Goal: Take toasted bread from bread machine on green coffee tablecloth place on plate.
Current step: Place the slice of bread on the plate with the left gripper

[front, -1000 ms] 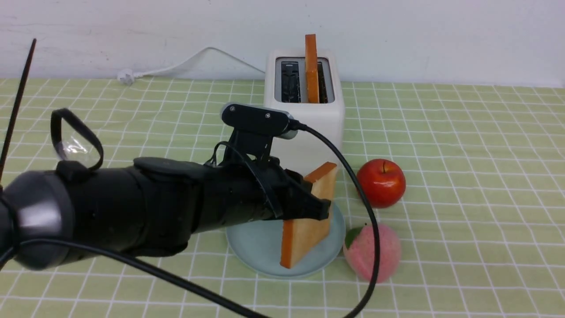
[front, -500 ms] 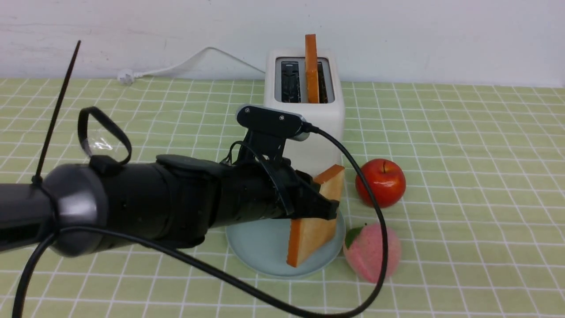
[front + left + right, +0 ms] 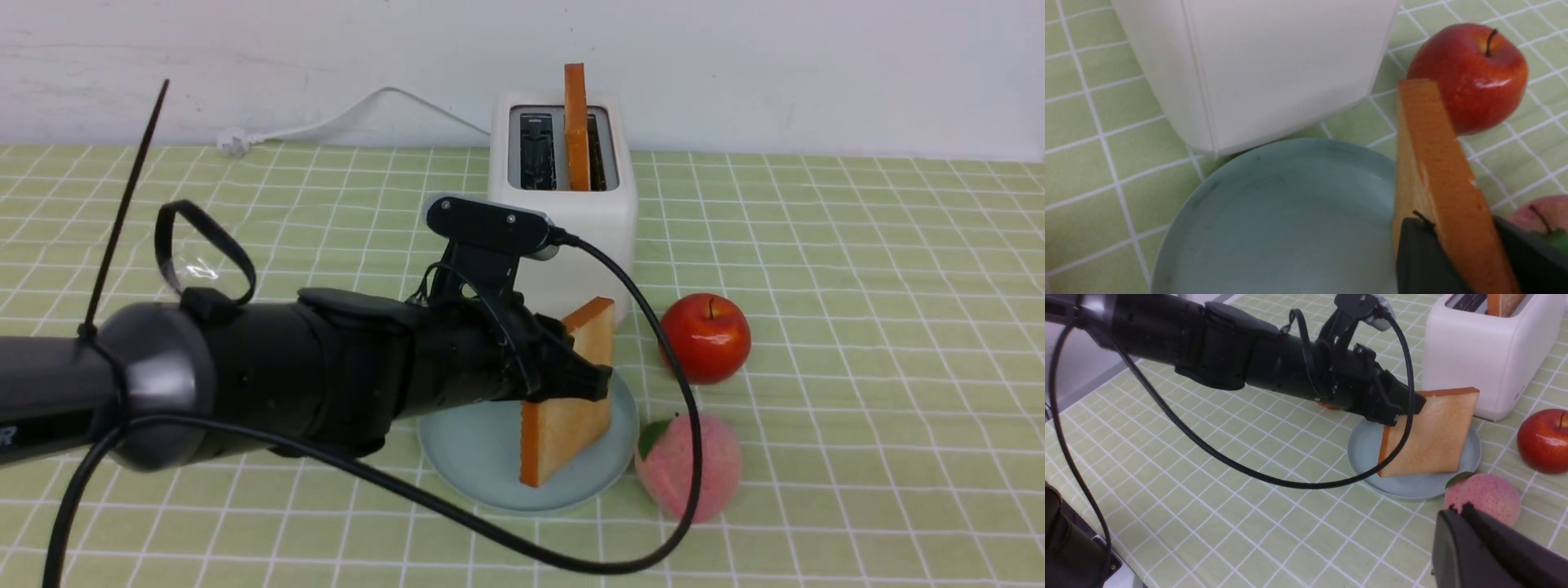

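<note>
Front view shows the left gripper (image 3: 592,382) with jaws partly apart, on both sides of one toast slice (image 3: 576,425), which stands over the plate (image 3: 473,457); I cannot tell if it is gripped. Another toast slice (image 3: 576,135) sits in the toaster (image 3: 563,229). The right gripper (image 3: 1464,514) is closed, with nothing between its fingers.

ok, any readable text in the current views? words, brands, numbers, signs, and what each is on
"R", on the left arm, front view; it sits at the picture's edge, so anything before it is cut off.
Toaster: small marks low on its side in the right wrist view, too small to read.
No other text that I can make out.
</note>
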